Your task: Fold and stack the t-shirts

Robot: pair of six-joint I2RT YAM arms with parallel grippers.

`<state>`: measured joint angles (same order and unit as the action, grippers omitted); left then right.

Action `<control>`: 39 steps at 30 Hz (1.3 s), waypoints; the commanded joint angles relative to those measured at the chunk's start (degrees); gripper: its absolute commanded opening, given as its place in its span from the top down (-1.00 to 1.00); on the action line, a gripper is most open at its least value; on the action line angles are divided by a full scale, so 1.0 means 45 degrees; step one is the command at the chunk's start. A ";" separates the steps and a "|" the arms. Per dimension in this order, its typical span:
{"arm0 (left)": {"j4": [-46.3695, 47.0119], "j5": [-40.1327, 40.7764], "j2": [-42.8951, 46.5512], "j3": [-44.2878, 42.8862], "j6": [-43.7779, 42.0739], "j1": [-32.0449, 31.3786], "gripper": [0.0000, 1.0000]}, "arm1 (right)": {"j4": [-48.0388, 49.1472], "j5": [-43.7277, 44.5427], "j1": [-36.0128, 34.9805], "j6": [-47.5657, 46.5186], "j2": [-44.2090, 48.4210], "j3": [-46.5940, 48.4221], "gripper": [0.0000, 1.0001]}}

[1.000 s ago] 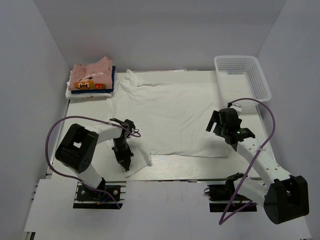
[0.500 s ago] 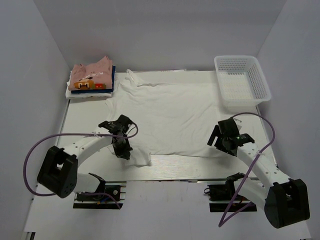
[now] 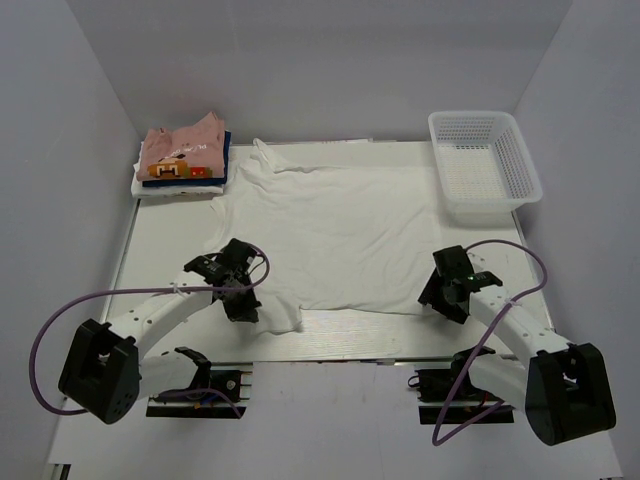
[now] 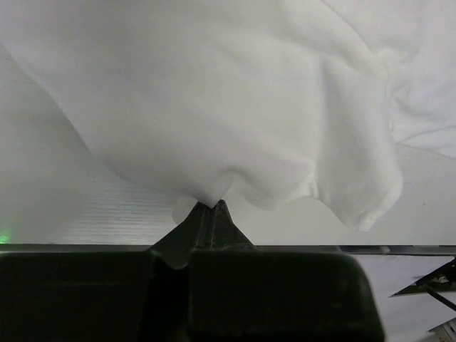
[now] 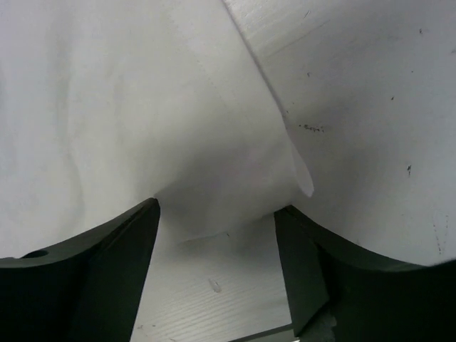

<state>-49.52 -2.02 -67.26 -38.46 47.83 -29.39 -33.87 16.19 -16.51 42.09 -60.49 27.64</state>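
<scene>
A large white t-shirt [image 3: 350,225] lies spread flat across the middle of the table. My left gripper [image 3: 243,303] is shut on its near left corner; in the left wrist view the cloth [image 4: 235,92] bunches up out of the closed tips of that gripper [image 4: 208,206]. My right gripper [image 3: 441,295] is low at the shirt's near right corner. Its jaws stand open in the right wrist view [image 5: 217,228], and the hem corner [image 5: 235,192] lies between the fingers [image 5: 125,246]. Folded t-shirts, pink on top of dark blue and white, form a stack [image 3: 181,158] at the back left.
A white mesh basket [image 3: 484,160] stands at the back right, just beyond the shirt's right side. The table's near metal edge [image 3: 370,345] runs right below both grippers. Grey walls close in the left, the right and the back.
The right gripper came down and nearer, onto the shirt's near right corner. The left arm's elbow swung out to the left while its gripper kept hold of the near left corner.
</scene>
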 commanded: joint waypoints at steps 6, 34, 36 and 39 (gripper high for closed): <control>0.0651 -0.0098 0.0260 -0.0534 -0.0005 0.0007 1.00 | 0.0476 0.0211 0.0134 0.0492 0.0471 -0.0205 0.63; 0.0732 0.3726 -0.6594 -0.9597 -0.1704 0.1335 1.00 | 0.1940 0.1304 0.0407 -0.1617 -0.4291 0.6416 1.00; 0.1061 0.4041 -0.6712 -0.9734 -0.1704 0.1626 1.00 | 0.1901 0.1577 0.0563 -0.1676 -0.4760 0.6902 1.00; 0.1432 0.4686 -0.6712 -1.0125 -0.1820 0.1920 1.00 | 0.1842 0.1521 0.0739 -0.1852 -0.5248 0.7411 1.00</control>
<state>-43.94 13.80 -99.63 -80.31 40.91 -22.15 -25.98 20.73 -14.20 35.09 -83.11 57.25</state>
